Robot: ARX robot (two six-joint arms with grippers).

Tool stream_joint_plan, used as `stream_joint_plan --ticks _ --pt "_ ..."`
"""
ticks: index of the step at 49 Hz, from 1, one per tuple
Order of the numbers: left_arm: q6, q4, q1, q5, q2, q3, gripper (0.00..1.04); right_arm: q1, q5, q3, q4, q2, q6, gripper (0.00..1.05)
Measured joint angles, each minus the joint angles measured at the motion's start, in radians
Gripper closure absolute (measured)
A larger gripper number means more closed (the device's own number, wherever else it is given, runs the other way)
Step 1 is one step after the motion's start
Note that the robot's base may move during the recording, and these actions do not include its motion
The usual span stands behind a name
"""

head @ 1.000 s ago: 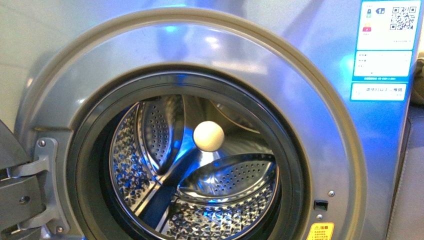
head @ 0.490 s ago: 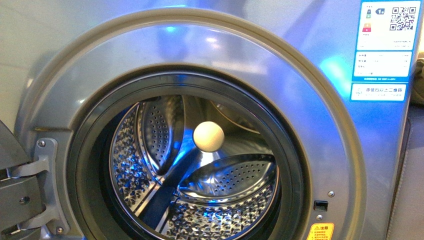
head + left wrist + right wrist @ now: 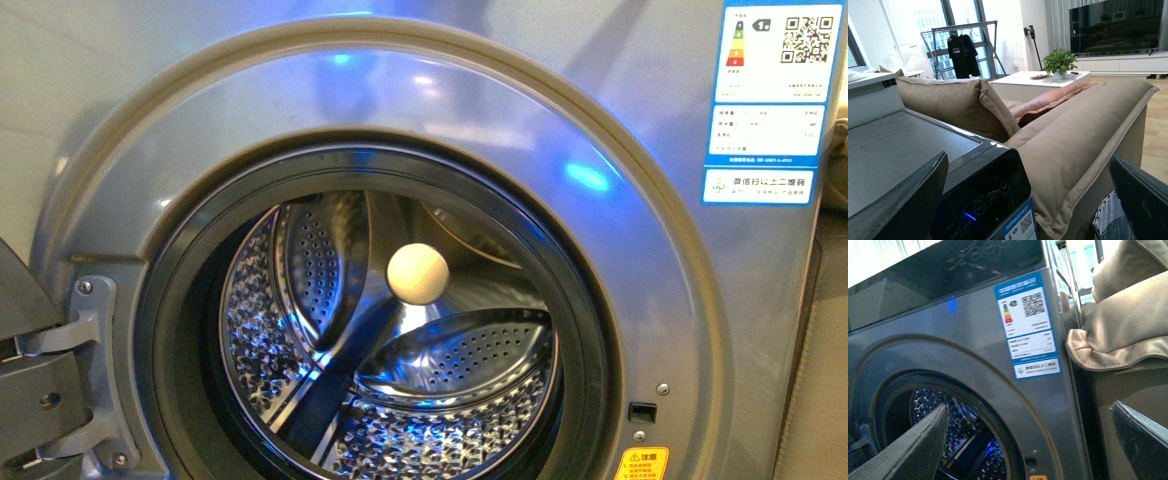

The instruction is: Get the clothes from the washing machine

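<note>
The silver-grey washing machine (image 3: 640, 250) fills the front view with its door swung open. Its perforated steel drum (image 3: 400, 380) is lit blue, with a cream round knob (image 3: 417, 273) at the back. No clothes show in the drum or in any other view. Neither gripper appears in the front view. My left gripper (image 3: 1028, 165) hangs open above the washer's black top panel (image 3: 983, 195), with nothing between its fingers. My right gripper (image 3: 1029, 407) is open in front of the washer's face (image 3: 998, 390), beside the drum mouth (image 3: 948, 440), also with nothing between its fingers.
The door hinge (image 3: 90, 330) and door edge (image 3: 20, 290) stand at the left of the opening. A blue-white label (image 3: 765, 100) is at the washer's upper right. A beige sofa (image 3: 1073, 140) presses against the washer's side, with a woven basket (image 3: 1108, 220) below it.
The blue glint on the washer's front has slid down and to the left. The label sits very slightly lower in the view. The drum looks the same.
</note>
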Motion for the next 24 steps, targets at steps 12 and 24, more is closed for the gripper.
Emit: stream_joint_plan --ticks 12,24 --pt "0.000 0.000 0.000 0.000 0.000 0.000 0.07 0.211 0.391 -0.013 -0.515 -0.171 -0.239 0.47" --pt "-0.013 -0.023 -0.014 -0.110 0.001 0.016 0.07 0.010 0.179 -0.070 -0.516 -0.238 -0.274 0.94"
